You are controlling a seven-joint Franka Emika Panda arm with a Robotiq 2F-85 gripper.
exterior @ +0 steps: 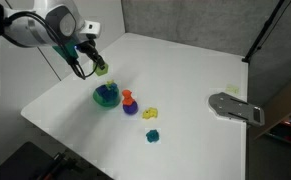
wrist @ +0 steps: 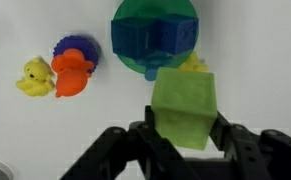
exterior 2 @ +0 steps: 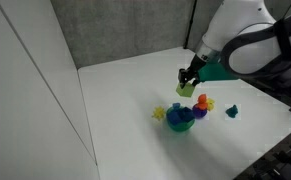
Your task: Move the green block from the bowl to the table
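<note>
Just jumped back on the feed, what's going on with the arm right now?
The gripper is shut on the green block, holding it in the air just clear of the bowl, which has a blue piece in it. The block is not yet down on the table. The red-and-purple toy and a yellow piece sit beside the bowl.

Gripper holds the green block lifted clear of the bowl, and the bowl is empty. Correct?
Not quite. The gripper does hold the green block lifted clear of the bowl, but the bowl is not empty: the wrist view shows a blue piece inside it.
</note>
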